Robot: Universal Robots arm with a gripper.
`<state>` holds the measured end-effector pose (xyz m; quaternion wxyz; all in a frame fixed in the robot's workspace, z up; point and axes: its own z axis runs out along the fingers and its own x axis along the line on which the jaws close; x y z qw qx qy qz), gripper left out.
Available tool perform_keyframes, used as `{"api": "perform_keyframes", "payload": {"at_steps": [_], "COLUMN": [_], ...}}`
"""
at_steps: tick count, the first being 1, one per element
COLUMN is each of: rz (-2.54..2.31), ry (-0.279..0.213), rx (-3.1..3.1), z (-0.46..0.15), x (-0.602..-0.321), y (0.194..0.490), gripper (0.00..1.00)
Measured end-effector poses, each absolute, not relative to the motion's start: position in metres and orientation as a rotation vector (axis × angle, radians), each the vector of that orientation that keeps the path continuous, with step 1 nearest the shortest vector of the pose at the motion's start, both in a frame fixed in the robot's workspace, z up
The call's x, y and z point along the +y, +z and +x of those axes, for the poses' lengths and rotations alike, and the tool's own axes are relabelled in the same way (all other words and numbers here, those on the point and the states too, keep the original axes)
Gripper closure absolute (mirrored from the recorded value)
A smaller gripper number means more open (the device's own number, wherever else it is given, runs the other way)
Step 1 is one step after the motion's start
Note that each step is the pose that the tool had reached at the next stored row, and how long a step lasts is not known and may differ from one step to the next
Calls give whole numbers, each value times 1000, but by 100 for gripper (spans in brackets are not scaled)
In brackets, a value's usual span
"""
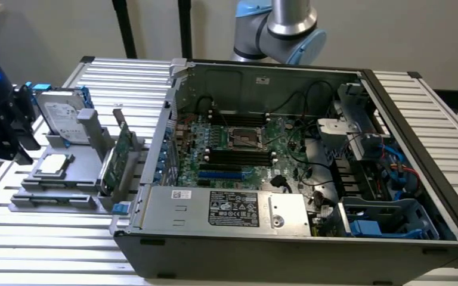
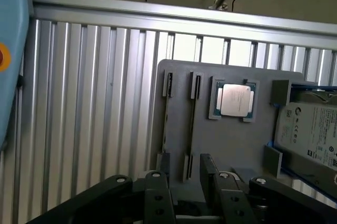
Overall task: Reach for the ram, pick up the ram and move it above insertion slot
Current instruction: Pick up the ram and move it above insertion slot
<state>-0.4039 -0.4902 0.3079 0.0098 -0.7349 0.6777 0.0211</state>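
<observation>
Processor (image 2: 235,100) and hard drive (image 2: 310,129) sit on gray holder (image 2: 231,145) beneath pincer (image 2: 185,171).

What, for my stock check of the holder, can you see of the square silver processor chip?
The square silver processor chip has a dull metal lid with a darker rim around it. It lies flat, lid up, seated in a shallow square pocket of the grey plastic holder, whose raised frame surrounds it. It sits between the holder's narrow card slots and the upright hard drive, apart from both.
</observation>
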Motion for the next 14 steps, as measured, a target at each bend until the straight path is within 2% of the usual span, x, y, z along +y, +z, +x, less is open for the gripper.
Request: {"api": "perform_keyframes", "payload": {"at_steps": [14], "rz": [-2273], "ry": [66], "rx": [2138], "z": [-404], "x": [-490], "y": [282], "gripper": [63]}}
